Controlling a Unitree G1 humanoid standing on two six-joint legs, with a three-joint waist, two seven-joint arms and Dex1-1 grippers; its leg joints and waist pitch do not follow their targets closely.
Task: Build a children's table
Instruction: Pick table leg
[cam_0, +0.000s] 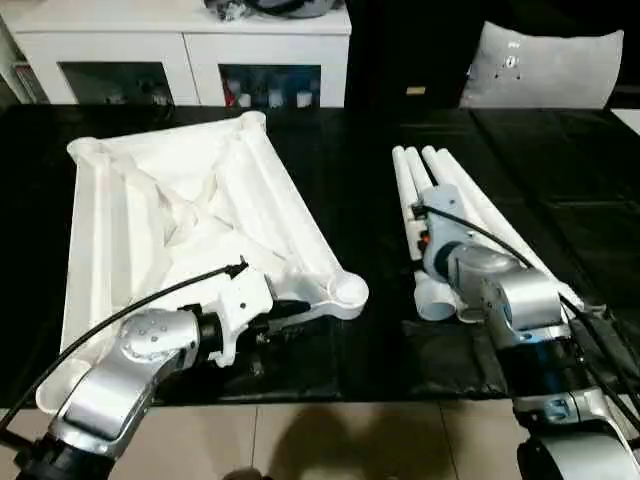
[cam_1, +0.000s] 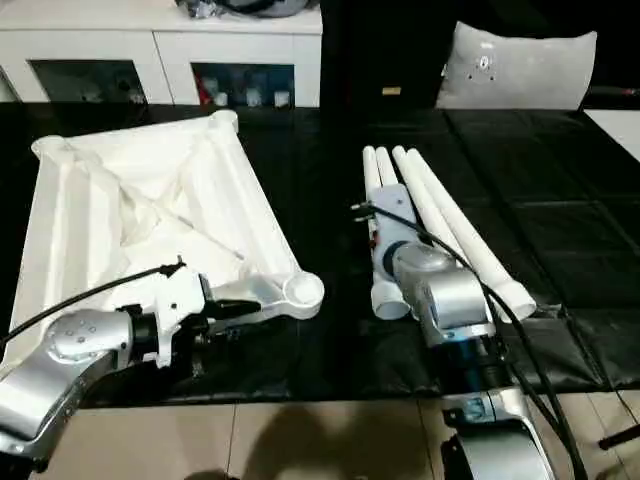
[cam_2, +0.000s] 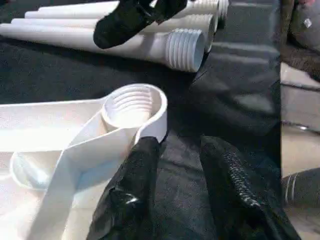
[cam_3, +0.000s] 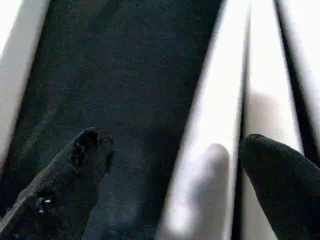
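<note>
The white tabletop (cam_0: 190, 200) lies upside down on the left of the black table, ribs up. Its near right corner socket (cam_2: 132, 105) is threaded and empty. My left gripper (cam_2: 177, 145) is at that corner, open: one finger (cam_2: 132, 185) touches the socket's outer wall, and only dark table shows between the fingers. Several white legs (cam_0: 470, 200) lie bundled on the right, threaded ends (cam_2: 185, 47) toward me. My right gripper (cam_3: 172, 145) hovers low over them, open wide, with one leg (cam_3: 215, 150) running between its fingers.
The black table (cam_0: 370, 180) ends just in front of me, with tiled floor (cam_0: 330, 430) below. A white cabinet with glass doors (cam_0: 180, 50) stands behind it, and a grey cushion (cam_0: 545, 65) sits at the back right.
</note>
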